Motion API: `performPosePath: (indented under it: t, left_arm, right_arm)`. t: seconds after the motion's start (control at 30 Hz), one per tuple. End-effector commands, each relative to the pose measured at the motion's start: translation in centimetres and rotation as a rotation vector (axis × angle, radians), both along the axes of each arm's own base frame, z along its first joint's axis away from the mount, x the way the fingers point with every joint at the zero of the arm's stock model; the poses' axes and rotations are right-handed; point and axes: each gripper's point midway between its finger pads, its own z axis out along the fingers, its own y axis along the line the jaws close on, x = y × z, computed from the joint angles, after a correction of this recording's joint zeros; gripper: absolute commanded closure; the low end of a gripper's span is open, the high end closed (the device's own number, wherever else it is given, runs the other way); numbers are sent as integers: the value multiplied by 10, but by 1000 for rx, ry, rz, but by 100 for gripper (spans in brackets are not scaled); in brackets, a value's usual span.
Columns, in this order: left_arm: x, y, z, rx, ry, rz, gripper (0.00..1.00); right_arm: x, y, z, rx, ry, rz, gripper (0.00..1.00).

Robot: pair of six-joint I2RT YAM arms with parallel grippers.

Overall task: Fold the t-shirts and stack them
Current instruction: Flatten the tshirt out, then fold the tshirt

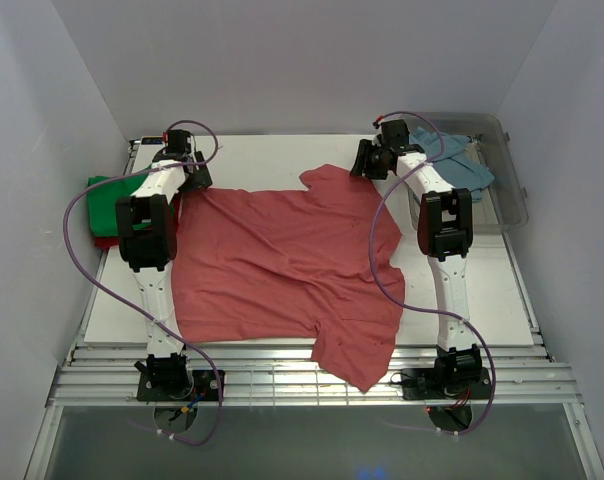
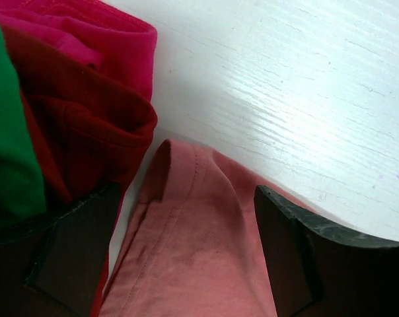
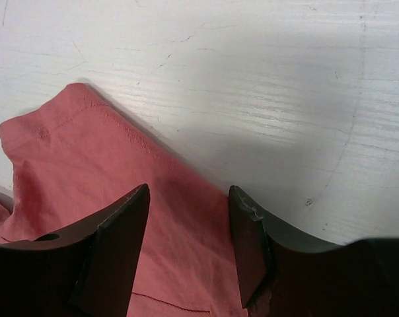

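**Salmon shirt [image 1: 282,270]:** spread flat across the desk [image 1: 272,150], with its near sleeve hanging over the front edge.

**Claws:** my left claw [image 2: 186,257] is at the far hem corner and my right claw [image 3: 189,244] is at the far sleeve. Each stands with fingers apart, straddling the cloth without pinching it.

**Handling, as I judge it:** light, limp cotton that will sag and drag. I would pinch through the stitched edges at both points and lift together.

**Other shirts:** the green shirt [image 1: 110,195] and the red shirt [image 1: 104,242] are piled at the left edge. The blue shirt [image 1: 472,165] lies in the bin [image 1: 517,195].

**Hard to read:** the arms cover both grasp points from above, and I cannot tell how many garments the pile holds.
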Motion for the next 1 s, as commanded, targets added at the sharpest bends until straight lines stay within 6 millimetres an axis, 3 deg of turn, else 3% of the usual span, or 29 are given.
performPosePath:
  t: [0.0,0.23,0.33,0.37,0.4,0.47,0.57,0.67,0.7,0.87,0.97]
  left_arm:
    - [10,15,20,21,-61,45,9]
    - [15,22,13,28,-65,59,27]
    - [15,22,6,24,-54,63,39]
    - [14,22,4,23,-51,61,49]
    - [14,21,1,18,-46,63,53]
    - [15,21,-2,16,-44,60,65]
    - [19,18,-6,4,-45,52,70]
    - [22,16,-6,-11,-53,48,91]
    - [24,15,-2,-14,-62,45,100]
    - [29,11,12,-32,-92,31,100]
    - [32,8,31,-50,-132,22,100]
  right_arm:
    - [-18,6,-39,-1,93,22,43]
    - [-24,22,-44,6,104,44,54]
    - [-27,24,-45,3,107,52,55]
    - [-28,24,-47,-1,110,53,57]
    - [-29,23,-48,-6,113,52,59]
    - [-29,21,-50,-16,115,45,66]
    - [-30,19,-53,-25,125,42,78]
    - [-32,14,-57,-50,134,26,92]
    - [-31,13,-51,-55,120,24,92]
    - [-18,-6,-23,-114,44,-35,92]
    - [-6,-21,19,-93,-24,-77,92]
